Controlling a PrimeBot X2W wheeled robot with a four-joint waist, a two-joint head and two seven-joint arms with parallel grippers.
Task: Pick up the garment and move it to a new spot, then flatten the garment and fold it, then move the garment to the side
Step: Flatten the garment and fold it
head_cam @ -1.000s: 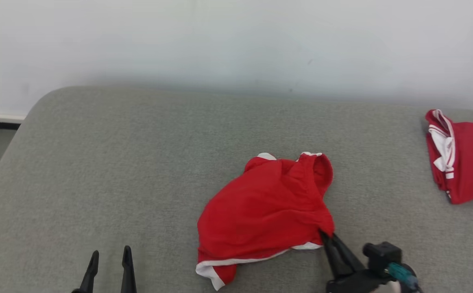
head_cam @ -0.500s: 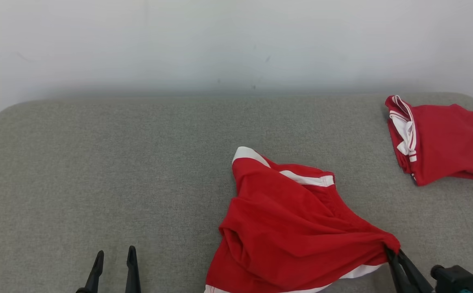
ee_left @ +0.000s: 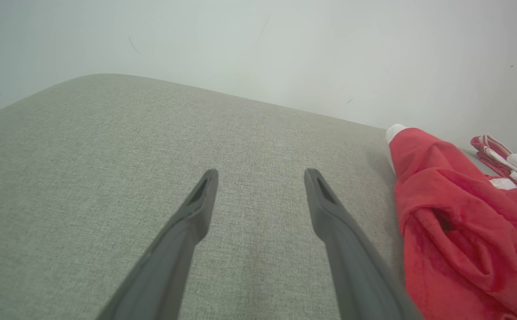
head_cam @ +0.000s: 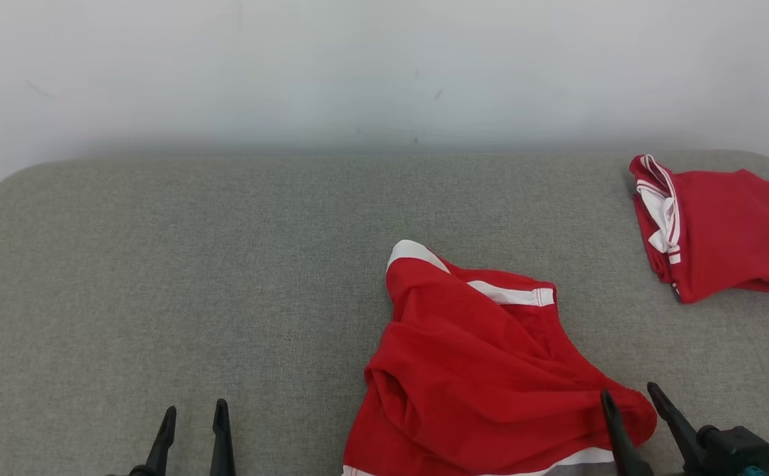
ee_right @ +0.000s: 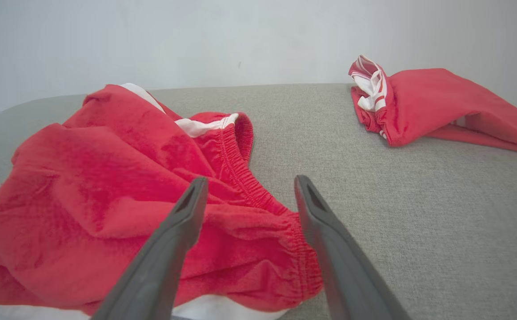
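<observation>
**Item:** garment point(head_cam: 477, 370), red shorts with white trim.
**Location:** near edge of grey cushioned surface point(head_cam: 225, 264), right of centre, crumpled in a heap.
**Right gripper** point(head_cam: 629, 391): jaws spread wide, straddling the elastic waistband point(ee_right: 258, 195) at the heap's right corner, gripping nothing.
**Left gripper** point(head_cam: 196, 406): jaws wide apart, empty, well apart from the cloth, over bare upholstery.
**Step judged in hand:** flattening.
**Handling advice:** pinch a waistband corner with the right, bring the left to the opposite edge, draw apart low and evenly. Avoid catching two layers at once.
**Material:** thin matte cloth, limp, deeply creased. Gathered elastic at waist, white bands at hems.
**Surface:** coarse woven upholstery, rounded corners, likely some drag on the cloth.
**Also present:** second red garment point(head_cam: 721, 231), folded, far right, well apart.
</observation>
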